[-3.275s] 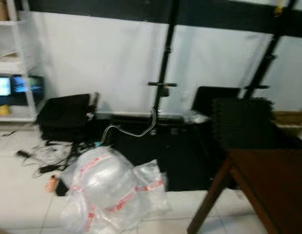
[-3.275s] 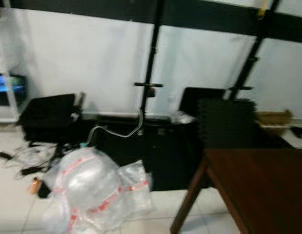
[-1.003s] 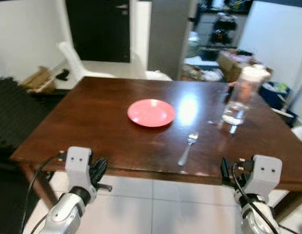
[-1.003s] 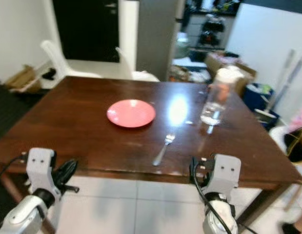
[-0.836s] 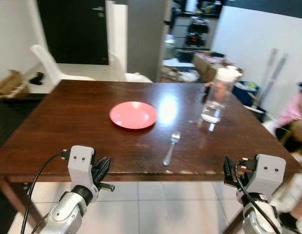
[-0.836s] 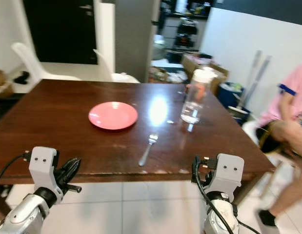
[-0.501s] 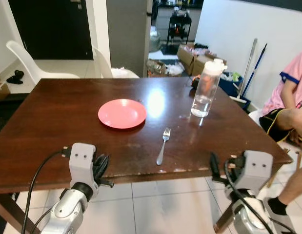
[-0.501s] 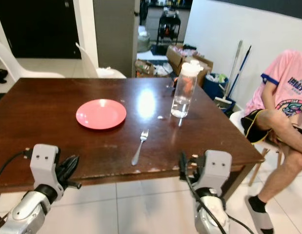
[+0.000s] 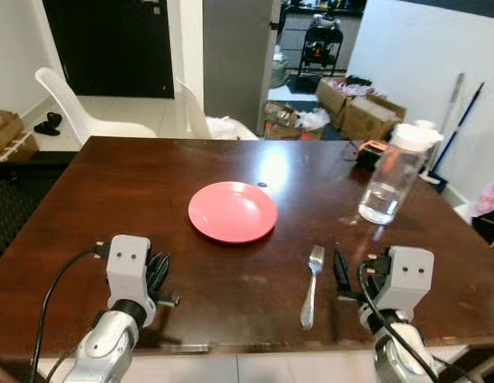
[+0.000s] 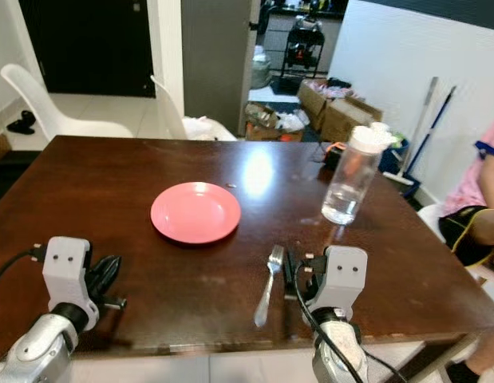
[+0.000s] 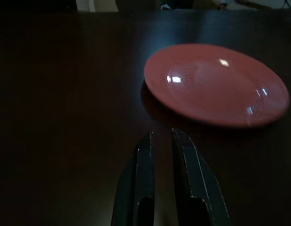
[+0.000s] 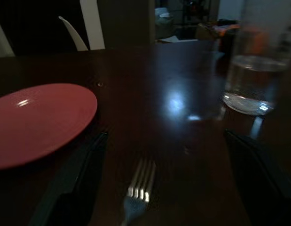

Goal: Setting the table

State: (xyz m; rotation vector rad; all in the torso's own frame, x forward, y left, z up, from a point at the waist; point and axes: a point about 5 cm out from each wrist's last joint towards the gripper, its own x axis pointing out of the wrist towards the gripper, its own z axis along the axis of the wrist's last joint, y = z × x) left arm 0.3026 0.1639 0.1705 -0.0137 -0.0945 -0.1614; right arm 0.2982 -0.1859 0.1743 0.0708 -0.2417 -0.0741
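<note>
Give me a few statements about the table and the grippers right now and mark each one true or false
1. The pink plate holds no food. True.
2. The fork lies on the plate. False: it lies on the wooden table, beside the plate.
3. The right gripper is open, its fingers either side of the fork. True.
4. The water bottle lies on its side. False: it stands upright.
5. The left gripper grips the plate. False: it is shut, short of the plate.

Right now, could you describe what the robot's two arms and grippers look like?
Both arms are silver with rounded joints. Each wrist carries a pale grey boxy housing with two small dark dots and a black cable looping off it. The left gripper and right gripper each have long black fingers.
</note>
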